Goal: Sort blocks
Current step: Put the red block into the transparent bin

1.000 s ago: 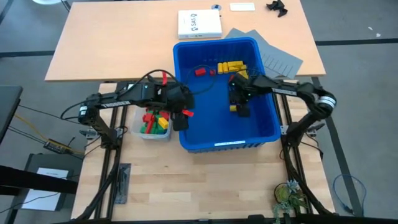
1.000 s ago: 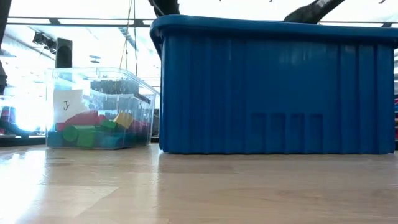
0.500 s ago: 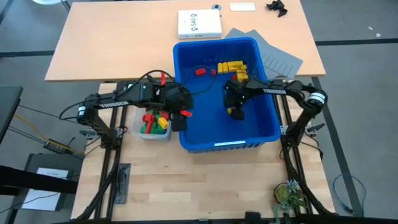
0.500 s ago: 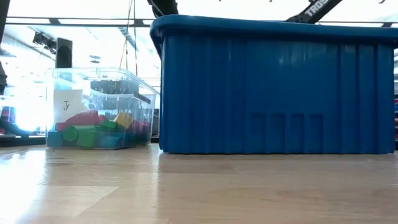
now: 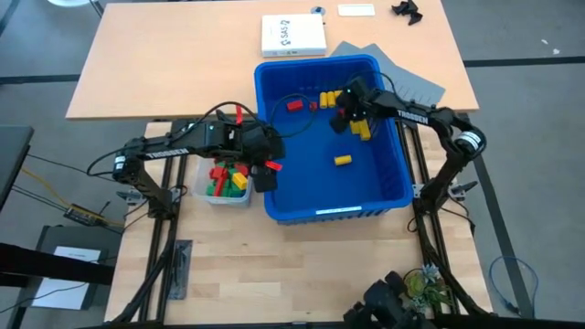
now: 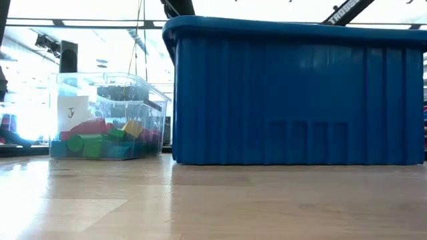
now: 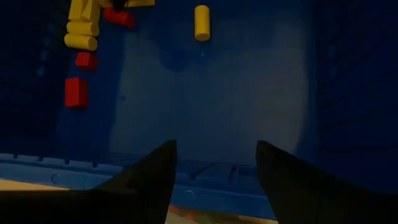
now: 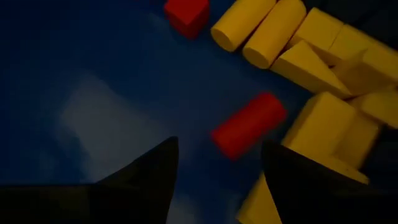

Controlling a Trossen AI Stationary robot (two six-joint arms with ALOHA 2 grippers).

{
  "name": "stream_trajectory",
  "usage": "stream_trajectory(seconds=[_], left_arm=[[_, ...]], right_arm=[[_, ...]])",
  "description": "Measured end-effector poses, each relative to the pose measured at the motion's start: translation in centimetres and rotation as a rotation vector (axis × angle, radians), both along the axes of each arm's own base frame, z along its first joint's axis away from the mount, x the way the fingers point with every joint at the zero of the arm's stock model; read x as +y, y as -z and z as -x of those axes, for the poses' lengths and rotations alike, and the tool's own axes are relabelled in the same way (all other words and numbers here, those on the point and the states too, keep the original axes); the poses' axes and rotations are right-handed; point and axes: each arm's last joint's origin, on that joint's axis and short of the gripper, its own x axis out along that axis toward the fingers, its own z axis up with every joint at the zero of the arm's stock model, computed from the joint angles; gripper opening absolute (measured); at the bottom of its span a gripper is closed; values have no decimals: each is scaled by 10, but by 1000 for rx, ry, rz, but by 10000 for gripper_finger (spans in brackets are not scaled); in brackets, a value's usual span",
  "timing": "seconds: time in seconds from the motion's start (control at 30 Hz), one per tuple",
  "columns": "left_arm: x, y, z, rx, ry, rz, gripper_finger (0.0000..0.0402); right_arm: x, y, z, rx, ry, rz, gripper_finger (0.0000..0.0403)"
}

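Note:
Inside the large blue bin point(image 5: 388, 187), yellow blocks point(image 5: 345, 96) lie in a cluster by the far wall. Red blocks point(image 5: 294, 105) lie to their left, and one yellow block point(image 5: 342, 160) lies alone on the bin floor. My right gripper point(image 5: 343, 117) hangs open over the cluster, and a red cylinder point(image 8: 249, 124) lies just ahead of its fingers. My left gripper point(image 5: 265, 178) stands open over the bin's left wall, beside the clear tub point(image 5: 224, 183). The tub holds red, green and yellow blocks point(image 6: 100, 140).
A white box point(image 5: 292, 35) and grey sheets point(image 5: 407, 84) lie on the far table behind the bin. The tub stands close against the bin's left wall. In the low view the bin point(image 6: 300, 93) hides my right gripper.
My right gripper has gone from the middle of the bin toward its far wall and rolled about its own axis. It now hangs over the yellow and red blocks there. The lone yellow block stays on the bin floor where the gripper was.

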Motion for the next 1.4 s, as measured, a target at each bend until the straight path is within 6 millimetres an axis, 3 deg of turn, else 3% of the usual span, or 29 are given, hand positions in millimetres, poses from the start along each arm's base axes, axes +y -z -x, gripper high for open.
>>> stream_trajectory(seconds=[0.27,0.43,0.8,1.07,1.4], left_arm=[[0,0,0,-12,-15,9,229],[0,0,0,-12,-17,10,229],[0,-1,-1,-21,-14,7,229],[0,-1,-2,-30,-13,6,229],[0,-2,-2,-35,-12,6,229]], right_arm=[[-24,48,-13,-10,122,-33,228],[-28,63,-15,27,147,-44,228],[-28,56,-14,72,115,38,228],[-29,58,-14,106,211,87,227],[-39,53,-16,-7,333,168,227]])
